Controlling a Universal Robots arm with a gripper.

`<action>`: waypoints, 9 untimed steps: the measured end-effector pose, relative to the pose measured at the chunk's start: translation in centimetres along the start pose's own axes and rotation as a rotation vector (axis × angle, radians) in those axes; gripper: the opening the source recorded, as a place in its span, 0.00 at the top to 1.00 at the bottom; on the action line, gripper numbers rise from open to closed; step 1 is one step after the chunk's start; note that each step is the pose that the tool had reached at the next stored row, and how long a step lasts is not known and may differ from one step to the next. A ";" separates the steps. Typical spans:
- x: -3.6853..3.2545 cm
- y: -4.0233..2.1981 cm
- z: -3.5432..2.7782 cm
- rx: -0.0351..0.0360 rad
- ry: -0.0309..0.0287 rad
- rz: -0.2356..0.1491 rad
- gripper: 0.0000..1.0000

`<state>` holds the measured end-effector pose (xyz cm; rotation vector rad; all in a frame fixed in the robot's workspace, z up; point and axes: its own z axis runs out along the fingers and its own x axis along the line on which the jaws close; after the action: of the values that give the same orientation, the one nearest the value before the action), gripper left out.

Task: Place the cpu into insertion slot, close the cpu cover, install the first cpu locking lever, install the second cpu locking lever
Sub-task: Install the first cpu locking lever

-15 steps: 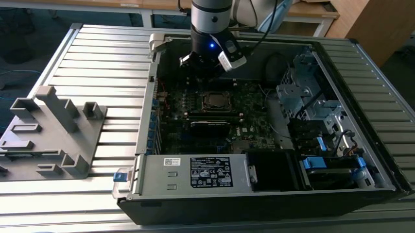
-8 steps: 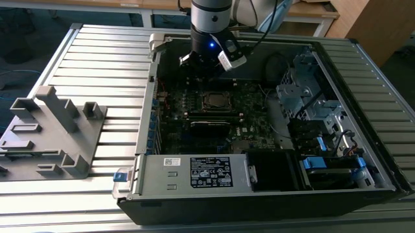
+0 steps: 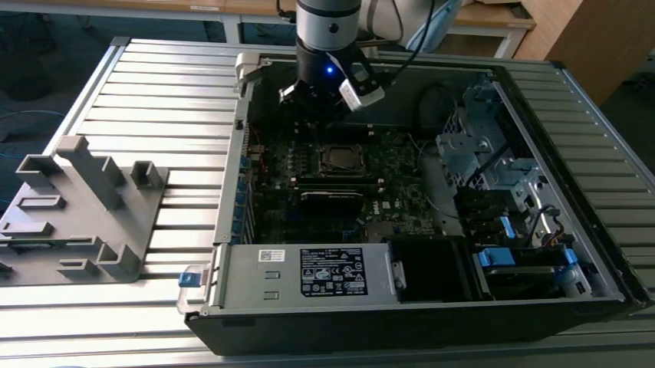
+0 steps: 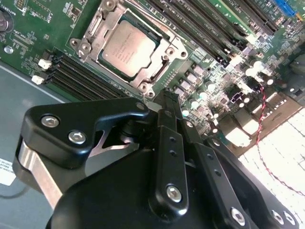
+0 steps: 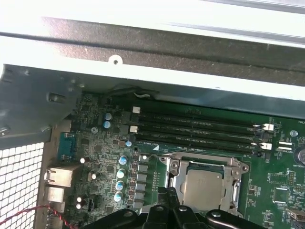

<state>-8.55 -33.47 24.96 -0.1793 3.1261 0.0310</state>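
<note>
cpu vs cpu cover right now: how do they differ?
The cpu is a solid, dull grey square; the cpu cover is a shinier, open metal frame. The cpu is smaller and sits inside the window; the cpu cover rings it. Both lie flat on the green motherboard.

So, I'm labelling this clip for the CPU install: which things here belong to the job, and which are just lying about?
Job: the cpu, seated in the insertion slot; the cpu cover, down around it; the gripper, close by the socket's corner.
Lying about: the grey fixture on the slatted table; the power supply; the drive cage; the memory slots.
</note>
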 end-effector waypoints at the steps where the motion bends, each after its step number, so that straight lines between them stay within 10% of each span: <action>1: 0.00 0.01 -0.14 -0.0001 -0.0001 0.000 0.90; 9: -0.01 0.02 -0.59 -0.0002 -0.0002 0.000 0.90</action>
<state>-8.55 -33.47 25.54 -0.1790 3.1259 0.0313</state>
